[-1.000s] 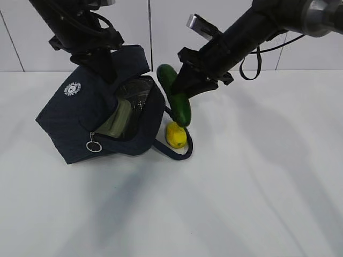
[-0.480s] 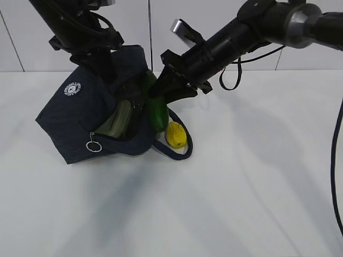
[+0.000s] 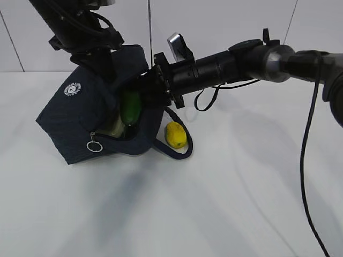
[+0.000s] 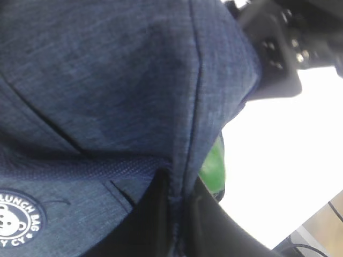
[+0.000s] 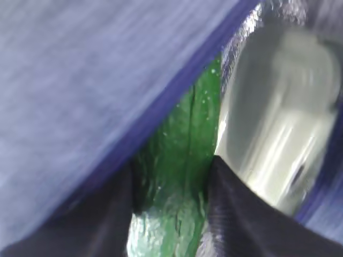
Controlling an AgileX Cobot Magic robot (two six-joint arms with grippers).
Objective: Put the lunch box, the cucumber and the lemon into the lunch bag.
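So the bag (image 3: 80, 115) is sitting on the white table (image 3: 241, 187), tipped over so its open mouth faces right and a bit toward the camera. The left gripper (image 4: 174, 214) is pinched tight on the bag's fabric up at the top edge, holding that side up, and in the left wrist view you can see the fold of navy cloth squeezed between its fingers (image 4: 155, 209), with the round white logo (image 4: 16, 219) down in the corner.

The right gripper (image 5: 174, 214) has the cucumber (image 3: 131, 108) clamped between its two dark fingers (image 5: 236, 214), and it's reaching in from the right with the cucumber already inside the bag's mouth. In the right wrist view the cucumber fills the gap between the fingers, navy cloth on its left and the box (image 5: 278, 123) right next to it on the other side, pale lid looking blurry. From outside, the box (image 3: 115, 124) only peeks out at the bottom of the opening, just below the cucumber.

The lemon (image 3: 176, 134) is out on the table just right of the bag, lying inside the loop of a handle (image 3: 179, 151). The zipper's ring pull (image 3: 94, 145) hangs at the front corner
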